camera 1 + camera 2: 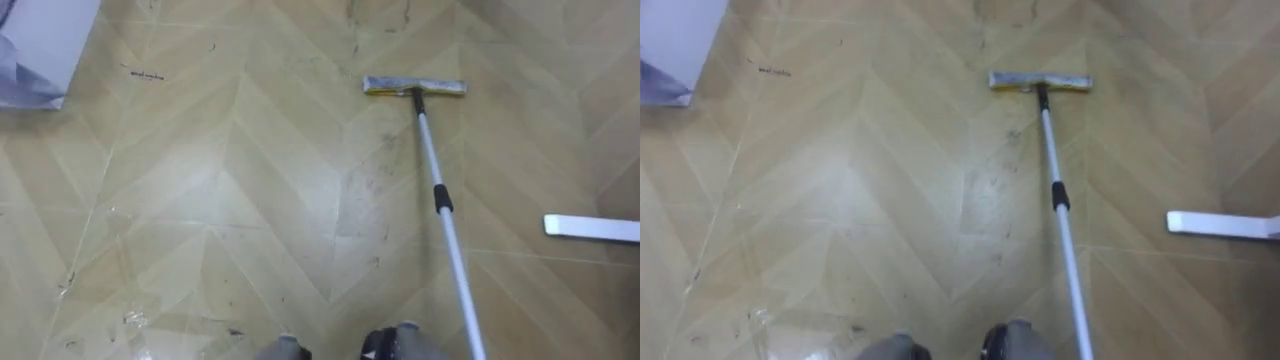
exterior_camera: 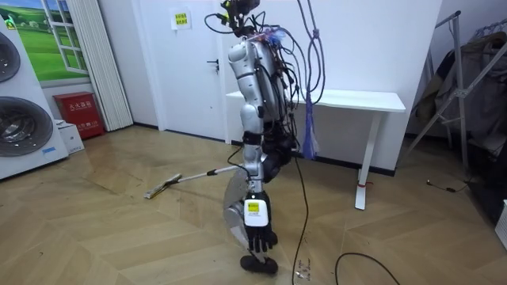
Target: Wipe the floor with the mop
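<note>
A mop lies with its flat grey and yellow head (image 1: pixel 414 87) on the herringbone wood floor ahead of me. Its white pole (image 1: pixel 445 235), with a black collar halfway along, runs back toward the lower right edge of the eye views. In the room view I stand upright in the middle of the room, with the mop head (image 2: pixel 161 188) on the floor toward the room view's left. There my right hand (image 2: pixel 252 165) is at waist height on the upper end of the pole (image 2: pixel 207 173), fingers curled round it.
A white appliance corner (image 1: pixel 40 50) sits at the far left, and a white table foot (image 1: pixel 590 228) lies on the floor at the right. Behind me stands a white table (image 2: pixel 356 101). Washing machines (image 2: pixel 24 119) and a red box (image 2: pixel 79 111) line the room view's left. Dark scuffs (image 1: pixel 375 180) mark the floor.
</note>
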Controlling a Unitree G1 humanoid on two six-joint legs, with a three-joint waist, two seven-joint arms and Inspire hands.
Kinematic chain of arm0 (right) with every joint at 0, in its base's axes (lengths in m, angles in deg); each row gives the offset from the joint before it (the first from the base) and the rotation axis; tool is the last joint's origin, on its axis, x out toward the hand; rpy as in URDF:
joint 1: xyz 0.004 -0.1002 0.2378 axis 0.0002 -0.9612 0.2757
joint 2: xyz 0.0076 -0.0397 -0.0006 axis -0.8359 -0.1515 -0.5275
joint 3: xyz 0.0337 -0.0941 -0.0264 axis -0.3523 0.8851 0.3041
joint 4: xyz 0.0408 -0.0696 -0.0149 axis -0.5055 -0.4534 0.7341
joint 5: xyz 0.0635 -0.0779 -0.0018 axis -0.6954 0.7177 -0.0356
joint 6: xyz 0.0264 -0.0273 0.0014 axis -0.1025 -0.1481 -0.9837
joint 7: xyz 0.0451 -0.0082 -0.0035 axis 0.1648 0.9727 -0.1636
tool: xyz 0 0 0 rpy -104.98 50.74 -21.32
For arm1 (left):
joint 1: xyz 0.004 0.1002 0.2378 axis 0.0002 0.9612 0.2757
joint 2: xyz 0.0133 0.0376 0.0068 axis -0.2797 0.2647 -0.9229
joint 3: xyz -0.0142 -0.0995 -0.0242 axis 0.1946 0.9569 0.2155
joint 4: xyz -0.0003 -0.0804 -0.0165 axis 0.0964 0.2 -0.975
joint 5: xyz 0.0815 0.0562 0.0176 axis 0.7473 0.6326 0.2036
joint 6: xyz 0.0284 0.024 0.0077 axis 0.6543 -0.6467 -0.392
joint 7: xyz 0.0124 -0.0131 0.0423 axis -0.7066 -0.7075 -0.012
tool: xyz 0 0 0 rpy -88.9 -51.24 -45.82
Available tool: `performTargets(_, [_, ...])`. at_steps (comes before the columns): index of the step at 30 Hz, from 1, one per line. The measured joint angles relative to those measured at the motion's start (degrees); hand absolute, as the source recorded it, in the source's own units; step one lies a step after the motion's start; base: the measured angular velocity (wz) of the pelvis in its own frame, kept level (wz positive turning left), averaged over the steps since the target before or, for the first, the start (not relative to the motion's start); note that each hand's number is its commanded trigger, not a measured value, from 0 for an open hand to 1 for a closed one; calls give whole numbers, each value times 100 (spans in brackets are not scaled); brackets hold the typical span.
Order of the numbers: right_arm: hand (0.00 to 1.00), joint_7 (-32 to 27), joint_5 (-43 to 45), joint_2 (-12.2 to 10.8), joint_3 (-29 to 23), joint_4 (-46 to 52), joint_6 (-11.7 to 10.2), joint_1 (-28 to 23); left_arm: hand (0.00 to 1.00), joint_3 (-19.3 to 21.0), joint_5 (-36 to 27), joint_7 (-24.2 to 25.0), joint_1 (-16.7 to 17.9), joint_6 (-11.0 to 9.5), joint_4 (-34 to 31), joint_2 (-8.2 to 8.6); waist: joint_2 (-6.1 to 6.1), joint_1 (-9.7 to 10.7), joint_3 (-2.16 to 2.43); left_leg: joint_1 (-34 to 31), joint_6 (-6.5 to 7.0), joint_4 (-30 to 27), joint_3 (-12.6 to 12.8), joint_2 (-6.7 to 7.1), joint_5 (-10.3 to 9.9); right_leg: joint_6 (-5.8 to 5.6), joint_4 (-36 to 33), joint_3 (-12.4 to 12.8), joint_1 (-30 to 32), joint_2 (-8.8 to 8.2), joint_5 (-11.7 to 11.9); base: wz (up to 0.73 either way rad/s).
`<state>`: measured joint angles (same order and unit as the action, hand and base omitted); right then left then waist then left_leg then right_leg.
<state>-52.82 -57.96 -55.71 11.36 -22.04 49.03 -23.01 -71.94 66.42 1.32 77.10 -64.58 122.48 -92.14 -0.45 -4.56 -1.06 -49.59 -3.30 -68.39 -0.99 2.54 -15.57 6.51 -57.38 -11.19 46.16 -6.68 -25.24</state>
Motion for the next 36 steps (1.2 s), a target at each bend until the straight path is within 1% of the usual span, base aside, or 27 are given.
performTargets(1, [100, 19, -22, 48, 0, -28, 35, 176, 0, -75, -173, -49, 10, 1, 5, -27, -76, -79, -4, -274, -21, -425, 32, -4, 502, 27, -83, 71, 42, 14, -14, -37])
performTargets(2, [100, 104, -152, 208, 11, -92, 46, 547, 0, -190, -482, -102, 51, -4, 4, -42, -192, -242, -42, -842, -57, -1392, 70, -18, 1321, 72, -230, 94, 76, 9, -35, -53])
performTargets(3, [100, 260, -198, 397, 18, -90, 16, 875, 0, -289, -686, -106, 38, -18, 25, -47, -213, -410, -58, -1405, -52, -2547, 193, -99, 1400, 145, -380, 117, 80, 5, -53, -53])
performTargets(5, [100, 512, -245, 574, 72, -108, -158, 1185, 0, -320, -791, -91, 71, -125, 55, -77, -339, -638, -106, -1977, 17, -3498, 386, -106, 1347, 183, -472, 301, 69, 1, -75, -28])
performTargets(7, [100, 715, -463, 640, 190, -113, -241, 1476, 0, -427, -771, -21, 122, -307, 13, -115, -434, -704, -135, -2212, 171, -3502, 498, -109, 1190, 145, -372, 473, 37, 9, -96, 1])
performTargets(8, [100, 819, -622, 700, 271, -120, -288, 1522, 0, -431, -756, 58, 122, -338, -3, -117, -427, -699, -128, -2093, 208, -2976, 517, -112, 1149, 103, -233, 590, -13, 101, -117, 21])
performTargets(10, [100, 945, -812, 820, 407, -118, -350, 1325, 0, -427, -586, 220, 91, -346, -2, -120, -304, -688, -96, -1478, 331, -1187, 522, -132, 1063, -177, 142, 692, -187, 380, -51, 36])
performTargets(11, [100, 1008, -932, 919, 421, -98, -371, 1068, 0, -420, -429, 373, 68, -349, 26, -124, -75, -693, 21, -877, 410, 347, 547, -188, 1007, -311, 493, 742, -344, 665, 21, 47])
performTargets(12, [100, 1072, -1038, 990, 420, -109, -366, 720, 0, -379, -255, 523, 52, -340, 28, -132, 121, -687, 99, -234, 493, 1777, 562, -183, 958, -489, 846, 875, -517, 937, 119, 47])
performTargets(13, [100, 1081, -1060, 1009, 414, -113, -359, 547, 0, -376, -180, 594, 46, -334, 38, -132, 230, -672, 139, 44, 548, 2342, 565, -179, 930, -573, 1029, 939, -618, 1072, 165, 49])
performTargets(14, [100, 1091, -1127, 1009, 403, -164, -354, 205, 0, -379, -124, 701, -1, -288, 88, -156, 399, -629, 196, 483, 936, 3157, 605, -118, 843, -749, 1212, 1070, -807, 1159, 223, 82])
performTargets(15, [100, 1108, -1136, 939, 398, -451, -313, -23, 0, -358, 53, 787, -99, -197, 98, -218, 335, -422, 147, 570, 1063, 3077, 841, -44, 671, -823, 442, 1070, -818, 944, 184, 116])
performTargets(16, [100, 1090, -1135, 909, 405, -606, -281, -170, 0, -325, 149, 792, -140, -161, 110, -226, 327, -269, 136, 554, 1154, 2810, 1016, -41, 443, -793, -173, 991, -826, 715, 149, 138])
performTargets(17, [100, 963, -1135, 842, 419, -754, -252, -542, 0, -279, 318, 774, -252, -137, 123, -212, 269, -167, 62, 511, 1189, 2241, 1316, -93, 1, -892, -952, 959, -698, 454, 126, 92])
performTargets(18, [100, 853, -1142, 823, 466, -690, -163, -843, 0, -283, 340, 782, -239, -192, 109, -113, 420, -184, 99, 453, 1165, 1836, 1374, -213, -357, -1100, -1395, 973, -542, 477, 410, 34])
performTargets(19, [100, 816, -1154, 800, 466, -634, -134, -919, 0, -280, 316, 787, -203, -200, 64, -77, 482, -206, 120, 443, 1163, 1733, 1375, -254, -496, -1075, -1573, 960, -429, 489, 626, -59])
performTargets(21, [100, 790, -1245, 745, 641, -398, -120, -939, 0, -270, 335, 753, -25, -128, -251, -75, 634, -187, 95, 528, 1255, 1662, 1352, -263, -763, -818, -2131, 914, 43, 458, 1485, -104])
performTargets(23, [100, 673, -1254, 612, 679, -212, -117, -943, 0, -272, 332, 709, -14, -142, -355, -106, 687, -59, 49, 540, 1331, 1661, 1354, -234, -854, -825, -2233, 982, 394, 373, 1377, -47])
performTargets(25, [100, 533, -1285, 468, 678, -161, -111, -944, 0, -275, 324, 696, -49, -200, -414, -110, 736, 71, 45, 540, 1390, 1727, 1357, -207, -910, -921, -1891, 1189, 755, 377, 1190, -12])
performTargets(28, [100, 484, -1331, 392, 660, -158, -33, -938, 0, -283, 326, 626, -15, -213, -457, -62, 710, 107, 34, 786, 1373, 2066, 1374, -172, -967, -979, -228, 1169, 856, 312, 1106, -12])
performTargets(30, [100, 479, -1167, 423, 549, -121, 221, -787, 0, -273, 325, 560, 105, -85, -445, -83, 568, 21, 37, 1266, 1252, 2403, 1398, -167, -1045, -776, 1071, 682, 560, 270, 1226, -26])
performTargets(31, [100, 477, -1081, 432, 507, -118, 312, -738, 0, -271, 321, 533, 139, -29, -453, -102, 514, -15, 47, 1402, 1221, 2481, 1424, -169, -1080, -689, 1249, 555, 425, 271, 1272, -22])
performTargets(32, [100, 478, -1011, 467, 456, -126, 484, -567, 0, -232, 320, 432, 169, 86, -453, -130, 383, -86, 33, 1645, 1123, 2480, 1482, -171, -1134, -467, 1398, 305, 204, 283, 1257, -14])
performTargets(33, [100, 472, -997, 539, 455, -135, 607, -348, 0, -212, 249, 329, 154, 159, -447, -168, 246, -178, 34, 1626, 981, 1972, 1574, -222, -1157, -246, 1233, 323, 108, 301, 1068, -4])
performTargets(34, [100, 466, -995, 593, 445, -133, 635, -230, 0, -224, 203, 300, 128, 167, -460, -191, 209, -215, 20, 1451, 814, 1415, 1599, -319, -1065, -262, 1054, 359, 110, 303, 928, 0])
performTargets(35, [100, 442, -987, 692, 447, -132, 650, 104, 0, -279, 51, 235, 130, 159, -527, -264, 108, -326, -19, 940, 448, 178, 1554, -542, -464, -210, 698, 492, 114, 405, 704, -18])
performTargets(36, [100, 444, -979, 785, 464, -101, 645, 497, 0, -321, -146, 198, 140, 150, -569, -320, -97, -422, -60, 396, 385, -754, 1428, -592, 694, -95, 415, 665, 122, 430, 550, -30])
